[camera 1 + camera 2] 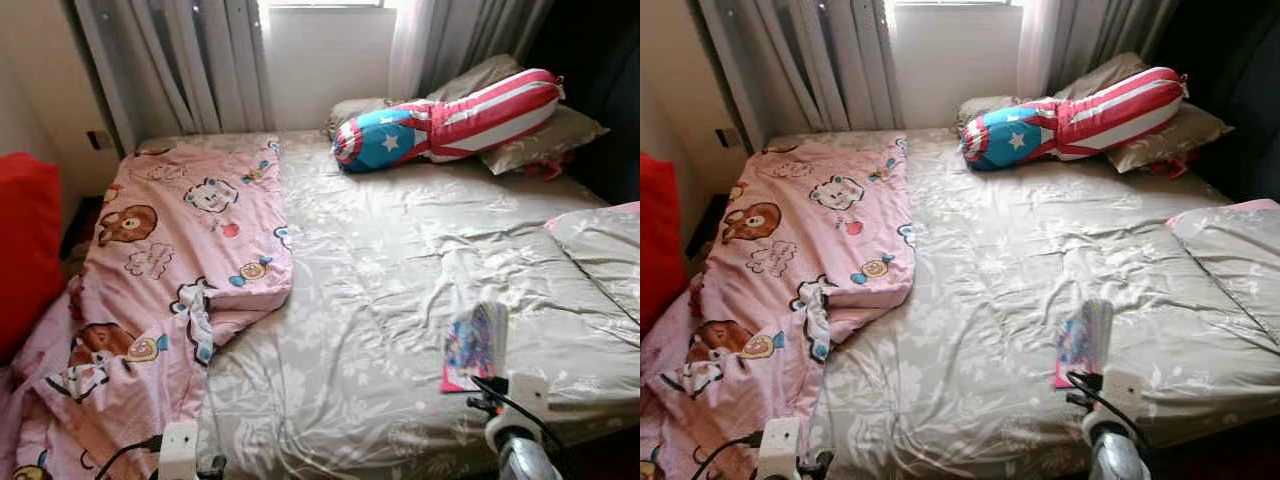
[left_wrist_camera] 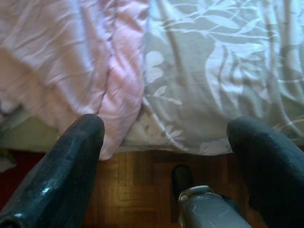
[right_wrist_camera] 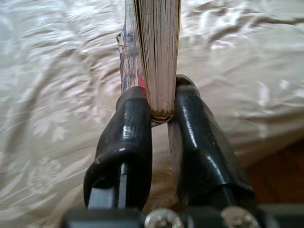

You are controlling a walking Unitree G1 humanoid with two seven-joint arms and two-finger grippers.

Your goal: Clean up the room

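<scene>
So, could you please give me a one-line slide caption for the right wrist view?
Right hand clamps a book by its edge, pages facing the camera, above the grey floral bedsheet.

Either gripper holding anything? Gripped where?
Right gripper clamps a book by its lower page edge, over the bed. Left gripper is open, holding nothing.

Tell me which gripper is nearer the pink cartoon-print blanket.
Left. The left gripper hangs open at the foot of the bed, just off the pink cartoon-print blanket's hanging edge. The right gripper is further along the bed, clamping a colourful book.
</scene>
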